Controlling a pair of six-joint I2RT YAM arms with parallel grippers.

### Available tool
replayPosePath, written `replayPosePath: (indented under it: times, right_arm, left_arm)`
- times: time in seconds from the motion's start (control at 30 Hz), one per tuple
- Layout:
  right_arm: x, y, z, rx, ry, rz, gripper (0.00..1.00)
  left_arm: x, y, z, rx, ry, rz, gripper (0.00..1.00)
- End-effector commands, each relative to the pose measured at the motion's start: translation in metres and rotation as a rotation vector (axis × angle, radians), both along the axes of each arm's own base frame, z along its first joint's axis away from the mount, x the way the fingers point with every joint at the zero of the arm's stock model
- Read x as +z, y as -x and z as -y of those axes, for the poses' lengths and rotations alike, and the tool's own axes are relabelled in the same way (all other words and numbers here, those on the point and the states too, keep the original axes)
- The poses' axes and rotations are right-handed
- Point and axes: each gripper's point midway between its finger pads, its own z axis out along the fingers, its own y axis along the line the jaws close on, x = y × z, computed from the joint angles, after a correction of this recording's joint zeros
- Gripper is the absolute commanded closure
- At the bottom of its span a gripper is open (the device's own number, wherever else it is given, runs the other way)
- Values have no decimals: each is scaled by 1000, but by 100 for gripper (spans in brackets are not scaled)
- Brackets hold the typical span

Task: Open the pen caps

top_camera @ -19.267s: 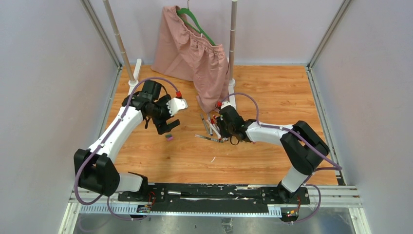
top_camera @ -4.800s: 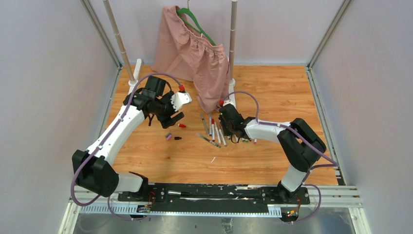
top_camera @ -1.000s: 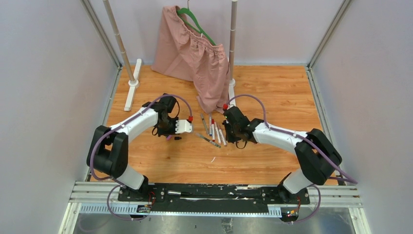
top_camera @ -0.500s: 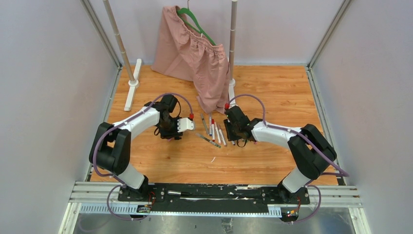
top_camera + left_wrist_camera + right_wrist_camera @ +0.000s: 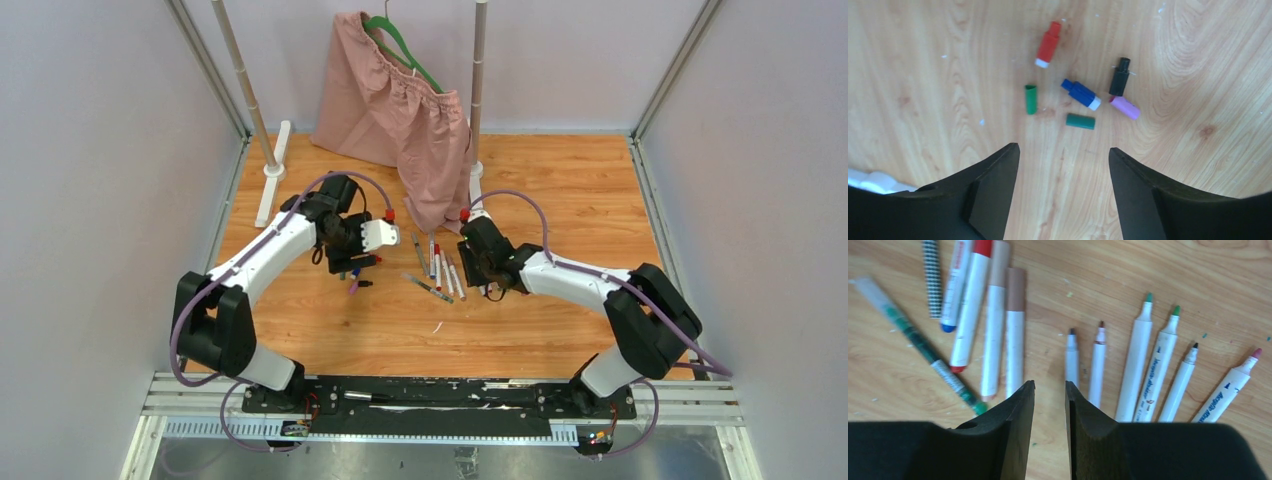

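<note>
Pen caps (image 5: 1080,94) lie under wide-open left tool (image 5: 1063,149); right tool (image 5: 1049,385) barely parted, seemingly empty.

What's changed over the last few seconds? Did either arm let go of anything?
Left gripper opened wide and backed off the caps. A blue cap now lies among them that wasn't there before, apparently just dropped. Right gripper stayed open a crack above the uncapped pens, holding nothing. Capped pens stayed put, and the right arm barely moved.
</note>
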Motion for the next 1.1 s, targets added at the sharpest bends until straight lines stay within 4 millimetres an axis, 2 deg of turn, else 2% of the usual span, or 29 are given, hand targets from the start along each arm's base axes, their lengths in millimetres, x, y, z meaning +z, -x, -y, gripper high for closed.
replayPosePath:
  times: [0.0, 0.13, 0.27, 0.4, 0.87, 0.97, 1.03, 1.07]
  right_arm:
    - [20, 5, -23, 61, -14, 39, 66]
    - [12, 5, -34, 77, -7, 16, 65]
    - [2, 4, -34, 75, 8, 1, 66]
    - [-6, 5, -32, 73, 25, -9, 67]
    - [-39, 16, -25, 87, 71, -75, 66]
    - [-44, 17, -19, 72, 90, -74, 73]
    - [-42, 17, -17, 68, 89, -66, 82]
    - [-38, 17, -17, 68, 84, -56, 89]
  left_arm:
    - [33, -1, -2, 84, 51, 38, 27]
    - [53, -3, -6, 167, 65, 78, 21]
    - [67, -4, -12, 221, 67, 121, 19]
    - [78, 4, -8, 223, 111, 132, 19]
    - [88, 5, -5, 242, 149, 146, 18]
    - [89, 5, -4, 241, 151, 148, 18]
    - [89, 5, -3, 240, 158, 145, 18]
    - [89, 5, -2, 239, 161, 144, 18]
